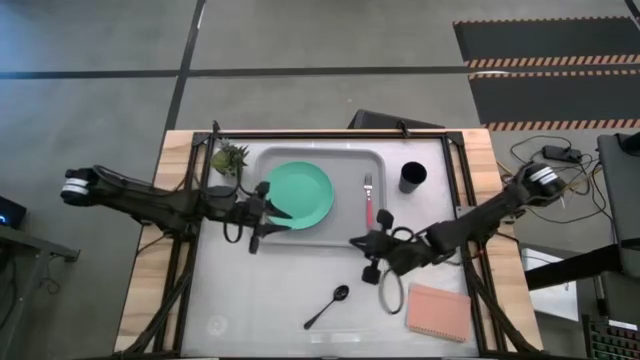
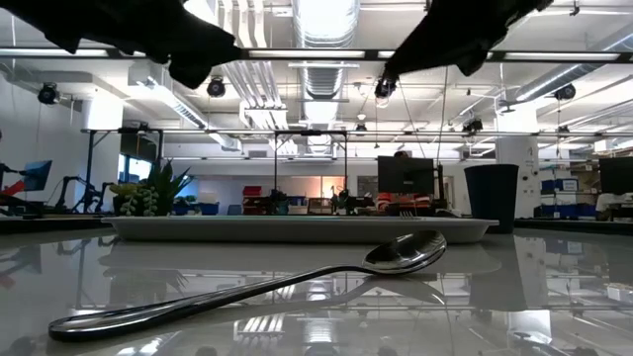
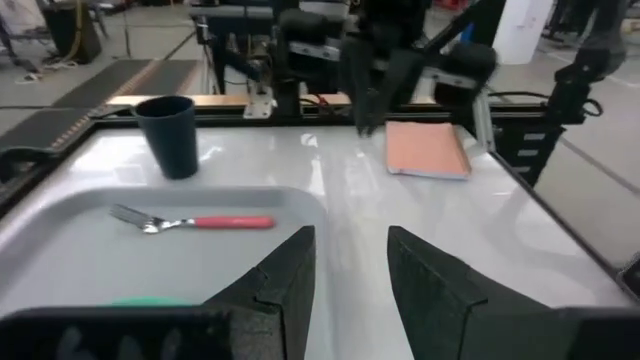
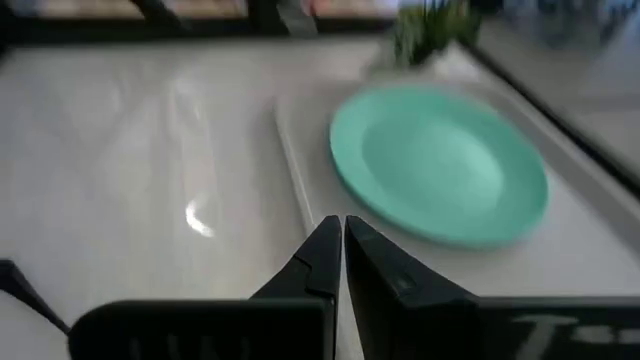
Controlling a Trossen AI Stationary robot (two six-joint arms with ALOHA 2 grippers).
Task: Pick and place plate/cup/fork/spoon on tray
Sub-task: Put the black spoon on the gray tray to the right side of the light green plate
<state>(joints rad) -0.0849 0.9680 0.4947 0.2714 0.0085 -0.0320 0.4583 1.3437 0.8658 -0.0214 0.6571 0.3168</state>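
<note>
The mint-green plate (image 1: 297, 195) lies flat in the left half of the light-grey tray (image 1: 320, 158). The pink-handled fork (image 1: 368, 201) lies in the tray's right part. The dark cup (image 1: 412, 177) stands upright on the table just right of the tray. The silver spoon (image 1: 327, 306) lies on the table near the front edge. My left gripper (image 1: 275, 218) is open and empty over the tray's near left part, beside the plate's near edge. My right gripper (image 1: 355, 241) is shut and empty just off the tray's near right corner, pointing toward the plate (image 4: 440, 165).
A pink rectangular pad (image 1: 438, 310) lies at the near right of the table. A small green plant (image 1: 230, 157) stands at the tray's far left corner. A dark frame runs along the table's left, right and far sides. The bare white tabletop (image 1: 260, 290) lies left of the spoon.
</note>
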